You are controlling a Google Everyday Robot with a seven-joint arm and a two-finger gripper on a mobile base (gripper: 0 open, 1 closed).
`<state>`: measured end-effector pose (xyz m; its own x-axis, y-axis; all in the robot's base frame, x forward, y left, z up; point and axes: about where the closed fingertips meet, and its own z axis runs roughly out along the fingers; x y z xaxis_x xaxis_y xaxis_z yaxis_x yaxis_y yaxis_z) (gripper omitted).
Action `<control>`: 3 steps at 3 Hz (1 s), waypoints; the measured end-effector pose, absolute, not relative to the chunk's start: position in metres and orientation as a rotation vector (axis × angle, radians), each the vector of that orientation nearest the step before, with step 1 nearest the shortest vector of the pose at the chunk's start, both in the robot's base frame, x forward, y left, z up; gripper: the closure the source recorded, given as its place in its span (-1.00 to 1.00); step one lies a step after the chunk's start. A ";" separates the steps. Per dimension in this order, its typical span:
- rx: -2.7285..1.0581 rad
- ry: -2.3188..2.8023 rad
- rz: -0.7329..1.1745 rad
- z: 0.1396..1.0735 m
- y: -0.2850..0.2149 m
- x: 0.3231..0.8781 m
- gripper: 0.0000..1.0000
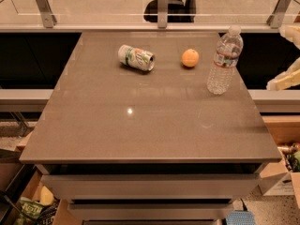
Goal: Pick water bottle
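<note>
The water bottle (225,60) stands upright near the table's right edge, towards the back; it is clear and ribbed, with a white cap and a white, red and green label band. My gripper (287,55) comes in from the right edge of the camera view, beyond the table edge and to the right of the bottle. Its two cream fingers (283,80) are spread apart and hold nothing. There is a clear gap between gripper and bottle.
A green-white can (136,58) lies on its side at the back left of the grey table (150,125). An orange (190,58) sits between the can and the bottle. A glass railing (93,8) runs behind the table. Boxes and clutter lie on the floor.
</note>
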<state>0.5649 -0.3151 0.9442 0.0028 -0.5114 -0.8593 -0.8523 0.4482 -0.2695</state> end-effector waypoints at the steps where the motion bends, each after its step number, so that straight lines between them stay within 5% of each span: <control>1: -1.178 1.645 0.479 0.936 -0.310 0.569 -1.00; 3: -1.161 1.576 0.580 0.933 -0.285 0.588 -1.00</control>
